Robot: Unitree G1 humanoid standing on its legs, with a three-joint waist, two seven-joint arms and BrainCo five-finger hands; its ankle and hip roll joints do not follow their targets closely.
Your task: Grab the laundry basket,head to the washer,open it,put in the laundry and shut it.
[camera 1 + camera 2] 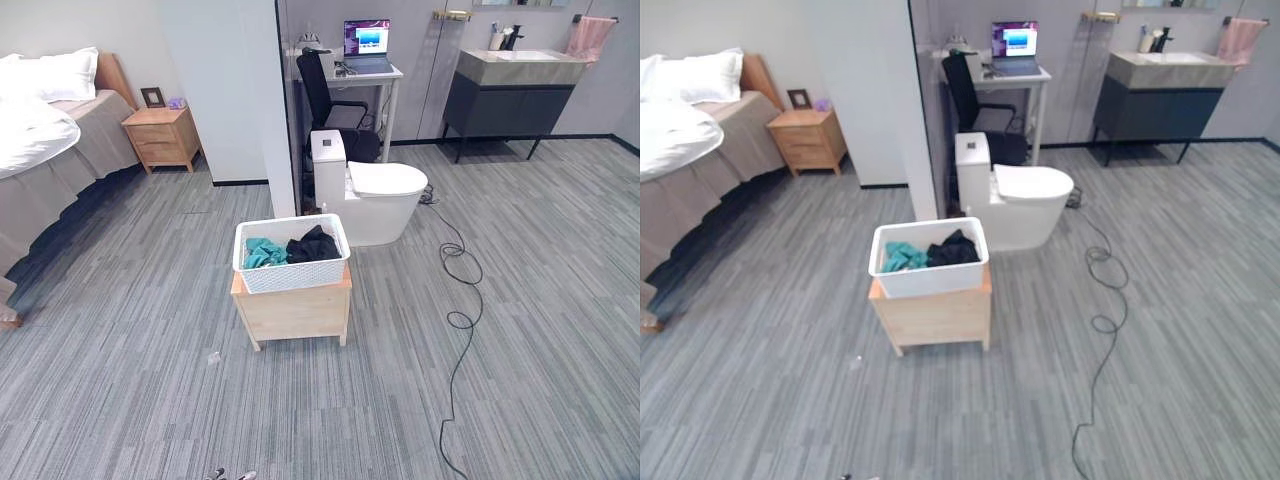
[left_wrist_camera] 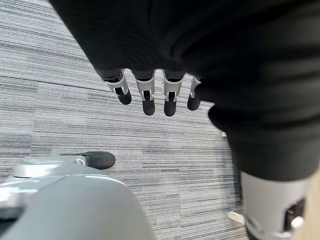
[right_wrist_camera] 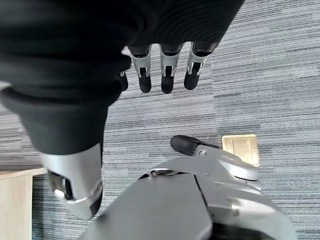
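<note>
A white perforated laundry basket stands on a low wooden stool in the middle of the grey floor. Inside it lie teal and black clothes. My left hand hangs over the carpet with its fingers straight and nothing in it. My right hand also points down at the floor, fingers relaxed and empty. Both hands are well short of the basket.
A white toilet stands just behind the basket, beside a wall end. A bed and a nightstand are at the left. A desk with a laptop, an office chair and a vanity are at the back. A brass floor plate lies near my right side.
</note>
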